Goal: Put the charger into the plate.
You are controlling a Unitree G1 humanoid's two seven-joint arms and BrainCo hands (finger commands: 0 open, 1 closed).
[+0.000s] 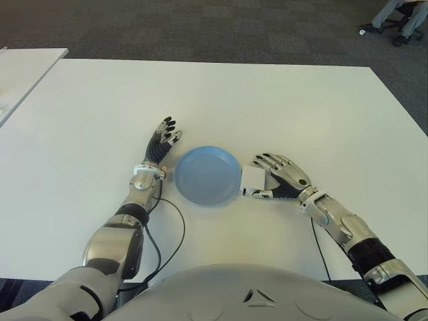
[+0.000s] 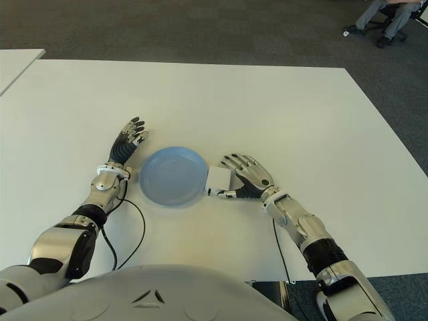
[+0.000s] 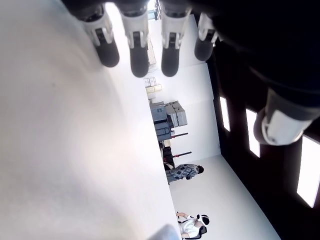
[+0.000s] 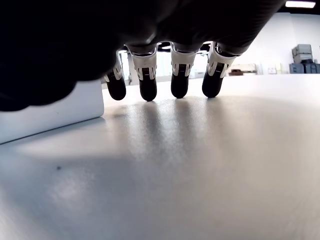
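no readable text, no labels, no brands, no numbers, no signs on the charger [image 1: 253, 180], the plate [image 1: 206, 175], or the table [image 1: 221, 100]

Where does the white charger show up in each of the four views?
Left eye view: charger between the blue plate and the right hand.
Right eye view: charger, same spot.
Left wrist view: not in it.
Right wrist view: charger, white block beside the fingers.
Shared landmark: blue plate.
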